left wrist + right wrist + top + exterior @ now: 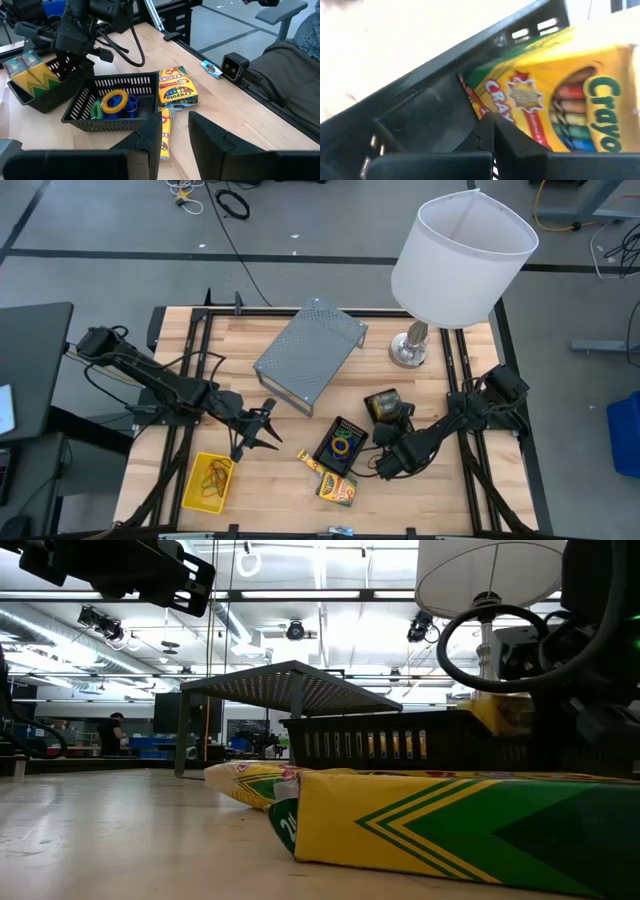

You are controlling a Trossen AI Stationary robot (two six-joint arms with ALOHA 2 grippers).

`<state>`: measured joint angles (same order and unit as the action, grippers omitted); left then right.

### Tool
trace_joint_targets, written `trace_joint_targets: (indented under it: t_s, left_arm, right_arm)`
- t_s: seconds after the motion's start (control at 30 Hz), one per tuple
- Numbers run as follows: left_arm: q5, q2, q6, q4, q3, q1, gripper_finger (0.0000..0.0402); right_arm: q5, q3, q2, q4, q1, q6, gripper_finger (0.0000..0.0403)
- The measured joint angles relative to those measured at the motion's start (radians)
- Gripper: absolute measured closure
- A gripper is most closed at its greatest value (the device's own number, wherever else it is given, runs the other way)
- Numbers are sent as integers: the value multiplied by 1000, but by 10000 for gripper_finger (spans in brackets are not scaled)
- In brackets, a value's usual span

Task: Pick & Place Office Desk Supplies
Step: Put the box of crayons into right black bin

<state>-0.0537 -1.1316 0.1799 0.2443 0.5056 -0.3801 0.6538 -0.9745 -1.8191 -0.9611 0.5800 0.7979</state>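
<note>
A crayon box (560, 100) lay in a black mesh tray (388, 406) near the lamp base (410, 347). The right gripper (492, 135), fingers pressed together and holding nothing, reached low into that tray just beside the box. The left gripper (268, 430) hovered partly open and empty near the second tray (340, 445) of rubber-band loops (115, 102), the yellow basket (207, 484) beside it.

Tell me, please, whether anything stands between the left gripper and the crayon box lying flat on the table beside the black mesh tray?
A second crayon box does. In the left wrist view, the left gripper hangs open above bare wood, facing the crayon box. The black mesh tray with rubber-band loops sits beside the box. That second crayon box lies nearer.
</note>
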Motion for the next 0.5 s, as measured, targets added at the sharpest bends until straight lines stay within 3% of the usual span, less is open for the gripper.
trace_joint_targets:
  t_s: [0.5]
  left_arm:
    - [0, 0, -1, 0, 0, 0, 298]
  right_arm:
    - [70, 0, -2, -13, -2, 40, 403]
